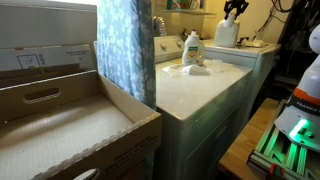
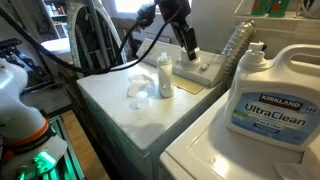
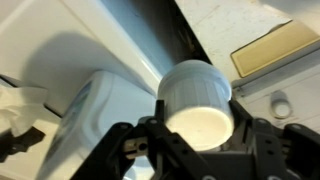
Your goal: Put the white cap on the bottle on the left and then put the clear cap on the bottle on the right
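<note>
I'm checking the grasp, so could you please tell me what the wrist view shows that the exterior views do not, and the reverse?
Only the wrist view shows up close the white cap clamped between the fingers. Only an exterior view shows the UltraClean jug and the arm leading down to the gripper. Both share the white appliance top.

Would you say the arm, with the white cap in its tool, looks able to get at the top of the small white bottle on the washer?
Probably yes: the tool, gripping the white cap, hangs close by the small white bottle, and nothing visible stands over the bottle's top or between them.
</note>
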### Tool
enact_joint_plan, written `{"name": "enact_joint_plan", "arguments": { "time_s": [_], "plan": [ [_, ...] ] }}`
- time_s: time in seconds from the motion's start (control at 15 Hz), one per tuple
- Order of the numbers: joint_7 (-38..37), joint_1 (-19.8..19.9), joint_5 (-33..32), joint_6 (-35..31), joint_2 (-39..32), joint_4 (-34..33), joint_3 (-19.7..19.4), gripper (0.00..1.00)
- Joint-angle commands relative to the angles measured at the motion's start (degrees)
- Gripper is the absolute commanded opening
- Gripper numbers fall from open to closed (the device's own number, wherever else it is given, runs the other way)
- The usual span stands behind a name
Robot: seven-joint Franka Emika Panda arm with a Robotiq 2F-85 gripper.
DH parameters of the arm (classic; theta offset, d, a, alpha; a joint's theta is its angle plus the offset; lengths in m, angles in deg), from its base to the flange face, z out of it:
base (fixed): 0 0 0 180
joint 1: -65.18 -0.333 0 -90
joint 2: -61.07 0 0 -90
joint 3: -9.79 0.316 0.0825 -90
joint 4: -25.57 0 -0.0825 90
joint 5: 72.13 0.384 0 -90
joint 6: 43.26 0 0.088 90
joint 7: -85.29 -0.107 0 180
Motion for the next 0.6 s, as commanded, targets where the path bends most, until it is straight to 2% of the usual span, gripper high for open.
{"name": "enact_joint_plan", "arguments": {
  "time_s": [0.0, 0.33, 0.53],
  "plan": [
    [6.7, -4.6, 6.6, 1.2, 3.1, -0.2, 1.5, 0.38],
    [17.9, -11.2, 15.6, 2.2, 2.2, -1.9, 2.8, 0.38],
    [23.8, -13.1, 19.3, 8.7, 1.0, -2.7, 2.7, 0.38]
  ]
}}
